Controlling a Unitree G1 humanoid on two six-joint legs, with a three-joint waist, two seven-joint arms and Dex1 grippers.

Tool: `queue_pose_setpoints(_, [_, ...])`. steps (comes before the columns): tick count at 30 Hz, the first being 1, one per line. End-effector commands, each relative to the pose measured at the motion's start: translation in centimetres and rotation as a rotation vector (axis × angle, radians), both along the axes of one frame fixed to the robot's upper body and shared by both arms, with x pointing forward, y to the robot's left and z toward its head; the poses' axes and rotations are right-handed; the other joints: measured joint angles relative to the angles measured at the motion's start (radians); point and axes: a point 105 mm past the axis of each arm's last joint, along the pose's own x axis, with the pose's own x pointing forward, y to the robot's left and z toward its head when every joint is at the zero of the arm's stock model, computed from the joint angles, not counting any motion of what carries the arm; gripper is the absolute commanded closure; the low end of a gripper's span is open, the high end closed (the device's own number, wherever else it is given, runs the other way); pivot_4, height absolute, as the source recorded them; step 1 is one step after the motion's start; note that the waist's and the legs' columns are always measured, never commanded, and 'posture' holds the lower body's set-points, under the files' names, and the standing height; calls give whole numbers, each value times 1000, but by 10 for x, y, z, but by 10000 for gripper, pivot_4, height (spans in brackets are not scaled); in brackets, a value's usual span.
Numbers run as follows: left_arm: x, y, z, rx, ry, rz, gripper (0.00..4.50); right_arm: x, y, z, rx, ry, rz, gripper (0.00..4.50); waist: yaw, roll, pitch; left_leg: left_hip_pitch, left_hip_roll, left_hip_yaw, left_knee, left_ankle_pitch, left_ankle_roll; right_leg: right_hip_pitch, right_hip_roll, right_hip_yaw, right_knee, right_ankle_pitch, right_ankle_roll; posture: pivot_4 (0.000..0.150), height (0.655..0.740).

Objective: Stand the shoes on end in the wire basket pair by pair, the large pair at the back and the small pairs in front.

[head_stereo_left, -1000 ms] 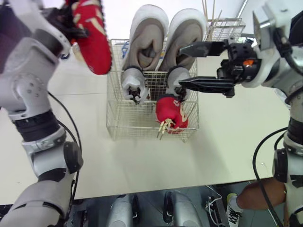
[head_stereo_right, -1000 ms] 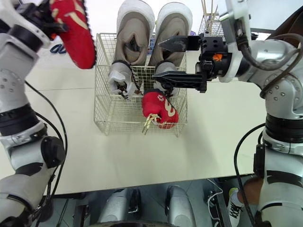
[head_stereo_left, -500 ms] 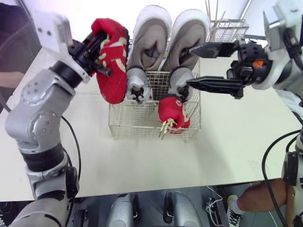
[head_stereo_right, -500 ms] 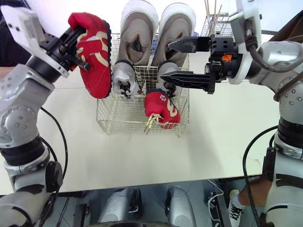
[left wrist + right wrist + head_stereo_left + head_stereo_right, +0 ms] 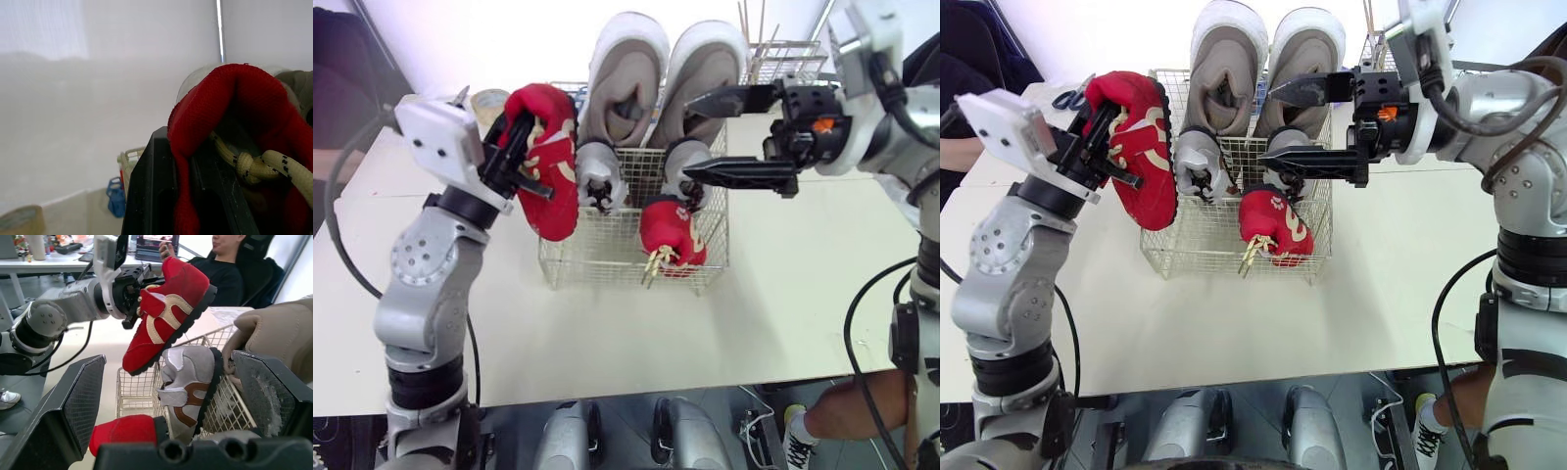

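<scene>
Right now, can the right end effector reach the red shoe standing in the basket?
Probably yes. The right end effector hovers open over the wire basket's right side, just behind the red shoe in its front right corner; nothing covers that shoe.

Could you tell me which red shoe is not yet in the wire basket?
The red shoe in the left claw, at the wire basket's left rim; the other red shoe already stands inside, front right.

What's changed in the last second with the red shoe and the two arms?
The left end effector, shut on a red shoe, has swung down from high on the left to the wire basket's left rim. The right end effector stays open over the basket's right side; the shoes inside have not moved.
</scene>
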Motion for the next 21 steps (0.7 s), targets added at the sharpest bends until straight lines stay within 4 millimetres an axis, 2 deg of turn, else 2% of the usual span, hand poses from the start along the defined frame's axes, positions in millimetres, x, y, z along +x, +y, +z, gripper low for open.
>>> queue_pose_setpoints(1, [-7,-9,-2,13,-88,16,44651,-5,-2,16,-6,-74,14,0,0,0,0,0,0,0,0,0,0,0,0,0,0,0,0,1500,7400])
queue_pose_setpoints(9, [-11,-21,-25,46,-161,25,44651,-8,-7,17,-30,-69,8,0,0,2,-1,1,0,0,0,-1,1,1,-1,0,0,0,0,1500,7400])
queue_pose_setpoints(15, [-11,-22,-33,11,-143,46,44651,-7,-10,14,-35,-38,-4,0,-1,5,-3,2,0,0,0,-4,6,1,-2,0,0,0,-1,1500,7400])
queue_pose_setpoints(21, [-20,-37,-35,-7,-153,9,44651,-7,-13,12,-46,-23,-18,0,-1,7,-4,4,0,1,0,-5,8,3,-2,0,0,0,-1,1500,7400])
